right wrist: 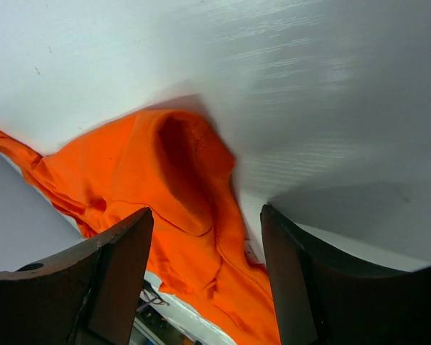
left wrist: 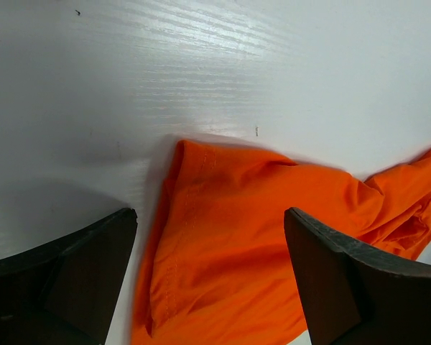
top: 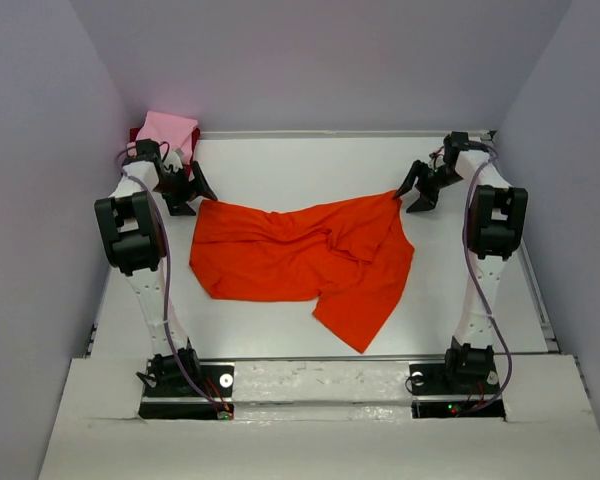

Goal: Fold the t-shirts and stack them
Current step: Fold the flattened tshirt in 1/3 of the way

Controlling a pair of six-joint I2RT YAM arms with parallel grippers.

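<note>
Orange-red t-shirt (top: 300,255): lies unfolded and rumpled across the middle of the white table (top: 280,165). Diagonal creases run through the centre, and one flap trails toward the near edge. No print on the cloth that faces up.

Pink t-shirt (top: 168,130): folded small in the far left corner. A sliver of the dark red t-shirt (top: 137,134) shows at its left side, seemingly beneath it. Both lie well apart from the orange one.

Left gripper (top: 194,199): down at the shirt's far left corner, fingers (left wrist: 93,251) spread wide. In the wrist view a hemmed edge of the cloth lies flat on the table between them, ungripped.

Right gripper (top: 413,197): at the far right corner, also released, fingers (right wrist: 122,266) apart with a raised fold of cloth in the gap. I cannot tell whether the pads touch it.

Arms: both rise from their bases at the near edge, elbows high. The forearms reach forward and the wrists tip down toward the table.
</note>
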